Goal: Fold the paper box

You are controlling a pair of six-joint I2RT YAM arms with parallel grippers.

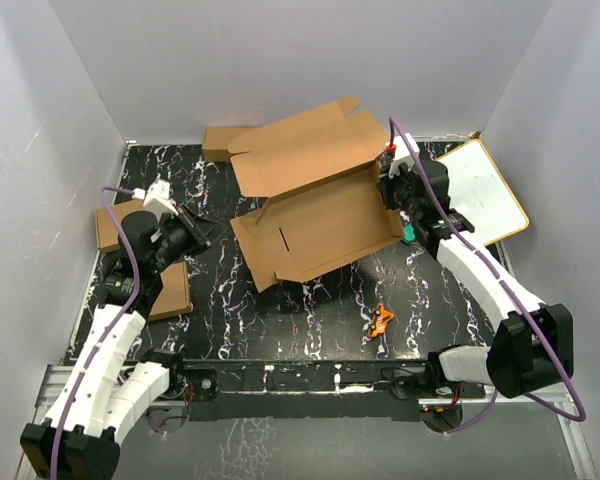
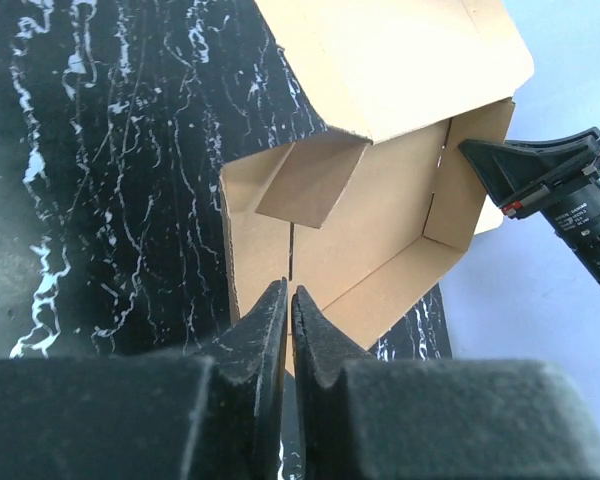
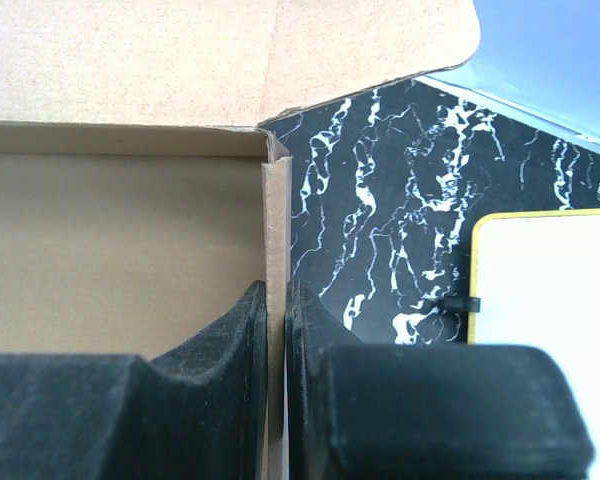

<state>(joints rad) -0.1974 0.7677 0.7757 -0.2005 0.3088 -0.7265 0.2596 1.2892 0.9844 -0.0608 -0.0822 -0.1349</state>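
While the right gripper (image 3: 277, 300) has its black foam fingers pinched shut on an upright side wall of the partly folded, brown corrugated-cardboard paper box (image 1: 320, 215), the left gripper (image 2: 288, 305) has its fingers drawn together to a thin slit with nothing seen between them. Its tips point at the box's left edge, just short of it in the overhead view. The paper box is held in the air over the middle of the black, white-veined marble-pattern tabletop (image 1: 230, 310), its large back panel tilted up. A white rectangular board with a tan rim (image 1: 485, 190) lies just right of it, a small orange object (image 1: 381, 320) lies in front, and a flat brown cardboard piece (image 1: 175, 290) lies at the left.
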